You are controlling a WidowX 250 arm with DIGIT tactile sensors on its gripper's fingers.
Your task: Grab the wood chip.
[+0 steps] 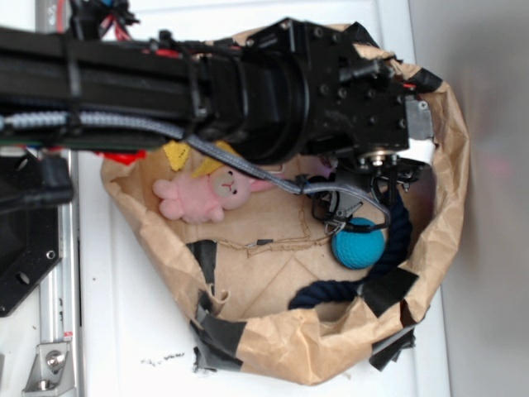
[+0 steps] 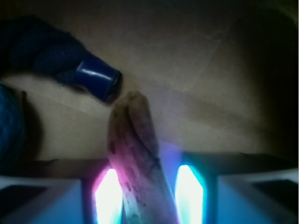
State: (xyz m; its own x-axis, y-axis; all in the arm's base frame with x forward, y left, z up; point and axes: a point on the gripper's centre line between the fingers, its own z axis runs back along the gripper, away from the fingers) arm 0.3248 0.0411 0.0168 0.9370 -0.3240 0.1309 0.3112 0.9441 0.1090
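The wood chip [image 2: 135, 140], a rough brown elongated piece, stands slightly tilted between my gripper's [image 2: 148, 196] two glowing pads in the wrist view. It touches both pads low down and sticks out past them toward the brown paper floor. My gripper is shut on it. From the exterior view the gripper [image 1: 364, 194] hangs inside the paper bag just above the teal ball [image 1: 359, 243]. There the chip is hidden by the arm and fingers.
A navy rope [image 1: 331, 291] curls round the ball; its capped end [image 2: 98, 80] lies just beyond the chip's tip. A pink plush [image 1: 207, 194] and a yellow piece [image 1: 175, 155] lie to the left. The crumpled bag wall [image 1: 450, 165] rings everything.
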